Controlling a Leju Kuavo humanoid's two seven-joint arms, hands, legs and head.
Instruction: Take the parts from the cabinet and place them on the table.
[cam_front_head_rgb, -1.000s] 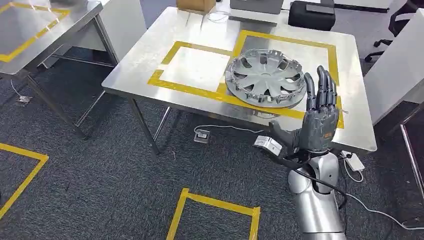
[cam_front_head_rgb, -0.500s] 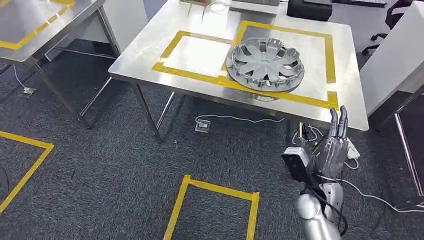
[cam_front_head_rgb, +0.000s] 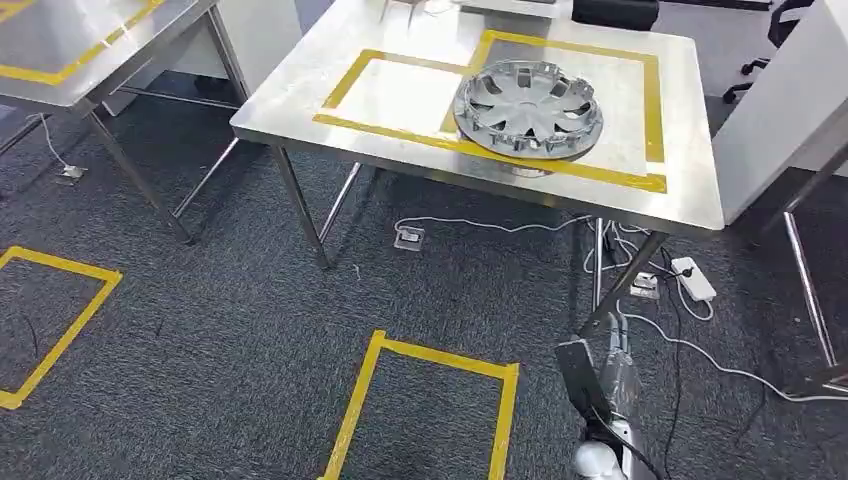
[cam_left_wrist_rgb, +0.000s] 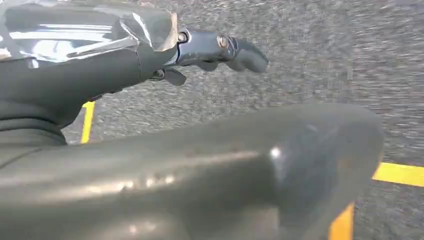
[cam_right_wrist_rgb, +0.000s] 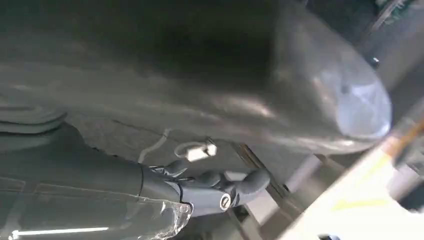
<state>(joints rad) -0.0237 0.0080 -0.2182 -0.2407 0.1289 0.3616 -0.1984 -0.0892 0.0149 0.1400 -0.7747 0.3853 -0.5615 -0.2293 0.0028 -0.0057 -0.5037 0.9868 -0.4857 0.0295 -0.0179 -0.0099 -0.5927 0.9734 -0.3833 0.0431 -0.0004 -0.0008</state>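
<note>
A: Which step is in hand?

B: I judge the placing of this part is done. The hubcap (cam_front_head_rgb: 528, 108) lies flat on the desk (cam_front_head_rgb: 300, 105), inside the larger yellow tape frame (cam_front_head_rgb: 655, 110), with its near rim over the tape line that runs along the front. Nothing holds it.

A: And the robot hands?

B: The right robot hand (cam_front_head_rgb: 618, 372) hangs low beside the body, well apart from the desk and below its edge, over the dark carpet (cam_front_head_rgb: 220, 330) near the cables (cam_front_head_rgb: 690, 350). In the right wrist view its fingers (cam_right_wrist_rgb: 235, 187) look lightly curled with nothing in them, but the thumb covers much of the picture, so I cannot tell for sure whether it is apart or together.

A: The left one?

B: The left robot hand (cam_left_wrist_rgb: 200, 165) looks down at carpet and a strip of yellow floor tape (cam_left_wrist_rgb: 397, 173). One of its fingers (cam_left_wrist_rgb: 225, 50) reaches out straight and nothing lies in the hand; I read it as apart and empty.

A: What does the next move call for?

B: If more parts remain, I judge the robot must turn away from the desk and walk back to the cabinet, which no view makes plain. That calls for keeping both arms down and close while stepping, minding the cables and the power strip (cam_front_head_rgb: 693, 277) on the floor by the desk leg (cam_front_head_rgb: 620, 290).
</note>
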